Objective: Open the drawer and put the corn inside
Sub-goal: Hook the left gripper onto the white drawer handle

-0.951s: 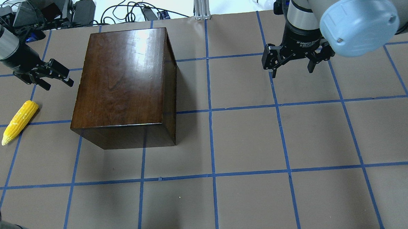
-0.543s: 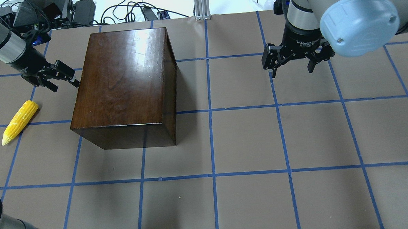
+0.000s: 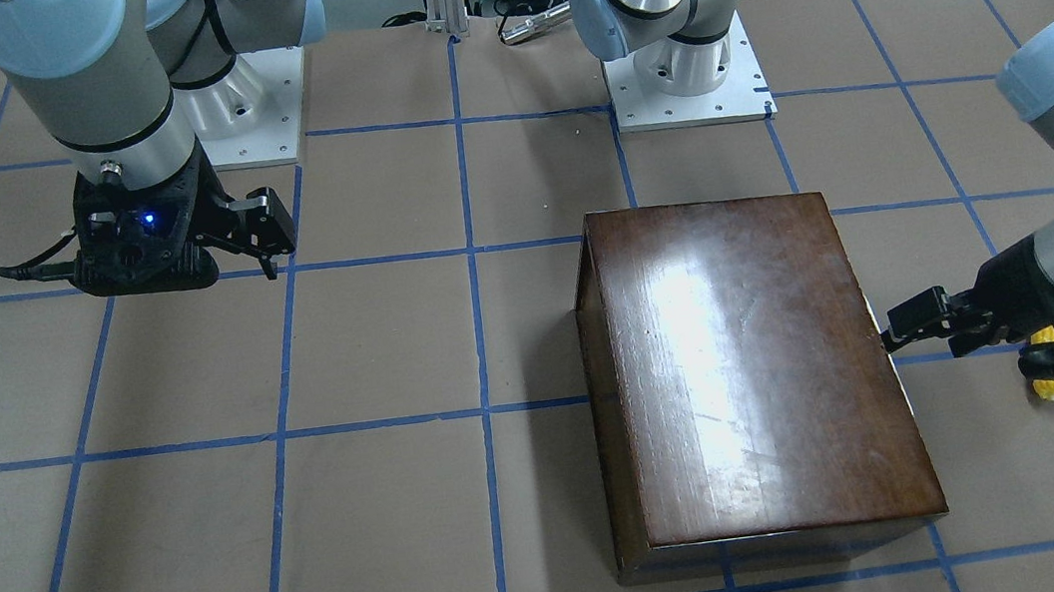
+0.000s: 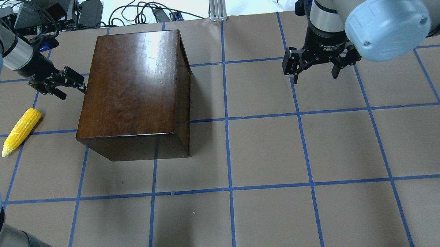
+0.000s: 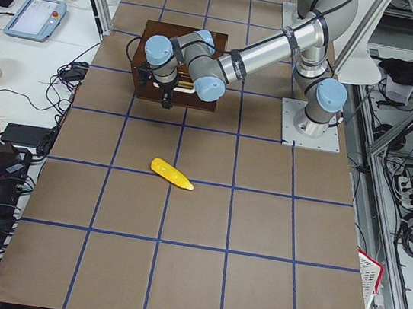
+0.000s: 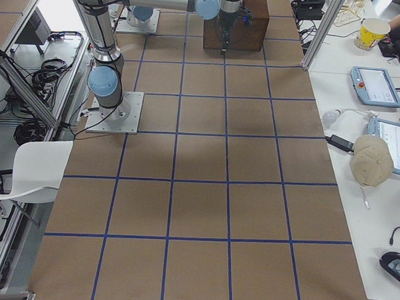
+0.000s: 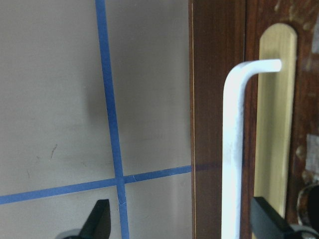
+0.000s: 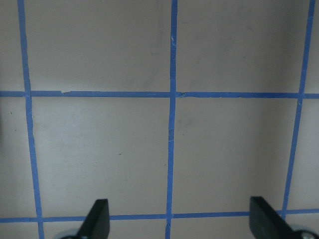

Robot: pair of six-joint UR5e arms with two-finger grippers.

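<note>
Left claw [image 4: 73,90] was spread open at the shut drawer [image 7: 305,99], with the handle [image 7: 233,149] off-centre between its fingers [image 7: 99,219]. Closing there might slip, or the pull might drag the unbraced box [image 4: 131,86]. Corn [image 4: 22,131] lay on the bench [image 4: 264,147] nearby. Right claw [image 4: 315,74] hung open.

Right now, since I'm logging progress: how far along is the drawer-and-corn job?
Done: nothing yet; the drawer looks shut. In hand: the open left tool straddles the white handle, not closed on it. Left: grip, pull the drawer out, then fetch the corn lying on the table beside the box. The right tool hangs open, away.
</note>
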